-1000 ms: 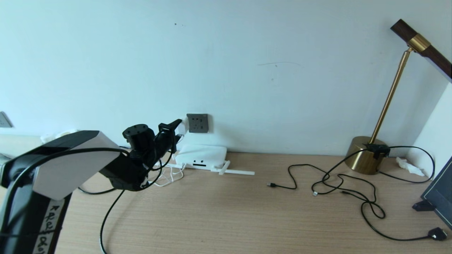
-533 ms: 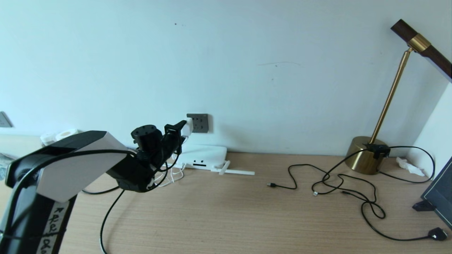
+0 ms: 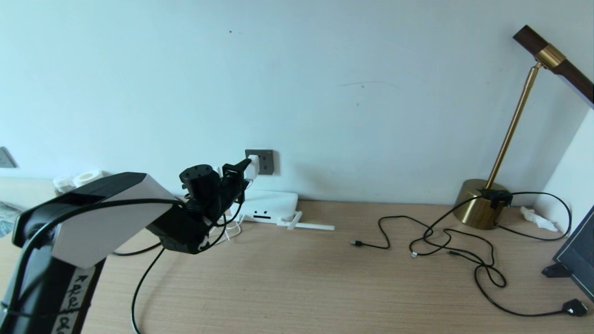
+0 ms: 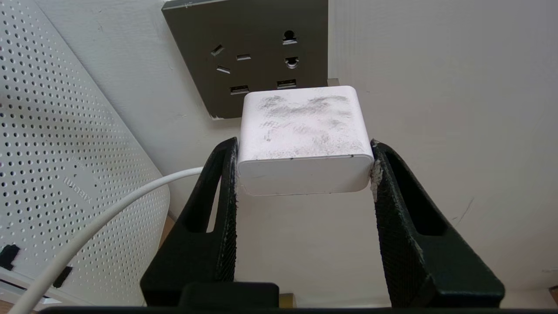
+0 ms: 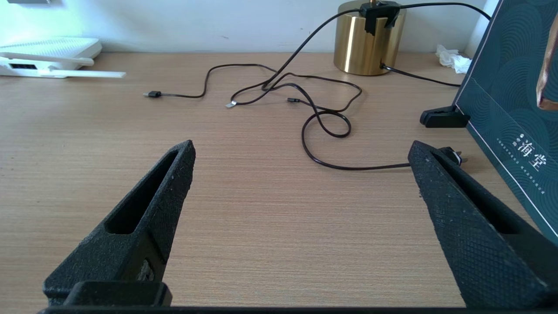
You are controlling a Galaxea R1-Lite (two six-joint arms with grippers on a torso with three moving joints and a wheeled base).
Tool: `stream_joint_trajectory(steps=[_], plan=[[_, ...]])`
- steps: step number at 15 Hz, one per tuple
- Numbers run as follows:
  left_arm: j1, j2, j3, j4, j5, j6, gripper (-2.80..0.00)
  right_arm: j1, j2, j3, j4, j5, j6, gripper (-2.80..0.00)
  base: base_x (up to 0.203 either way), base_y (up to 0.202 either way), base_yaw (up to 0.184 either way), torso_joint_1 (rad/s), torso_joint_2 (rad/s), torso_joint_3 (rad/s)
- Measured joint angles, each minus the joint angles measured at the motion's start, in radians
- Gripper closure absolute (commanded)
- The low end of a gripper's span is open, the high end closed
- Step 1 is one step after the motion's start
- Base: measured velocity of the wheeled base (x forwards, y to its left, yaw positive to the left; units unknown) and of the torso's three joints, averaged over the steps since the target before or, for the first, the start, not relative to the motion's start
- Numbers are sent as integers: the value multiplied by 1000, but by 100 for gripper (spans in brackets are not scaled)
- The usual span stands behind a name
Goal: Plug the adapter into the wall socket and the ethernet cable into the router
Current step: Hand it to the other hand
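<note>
Router (image 4: 65,144), embossed "xiaomi", beside adapter (image 4: 303,139)

Head camera overlooks the desk (image 3: 297,287); left wrist camera nears the wall socket (image 4: 253,43).

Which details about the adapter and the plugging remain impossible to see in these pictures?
- Adapter prongs: left wrist view, hidden behind its own body, so contact with the wall socket is unclear.
- Router ports: head view, too small.
- Right end effector: outside the head view.
</note>
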Motion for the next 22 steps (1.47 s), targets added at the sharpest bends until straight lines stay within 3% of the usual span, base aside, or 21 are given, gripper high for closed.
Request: stream_joint_trajectory(steps=[22], plan=[[0, 0, 0, 7, -1, 2, 0, 0, 0, 0, 0, -1, 0, -280, 0, 0, 0, 0, 0, 0]])
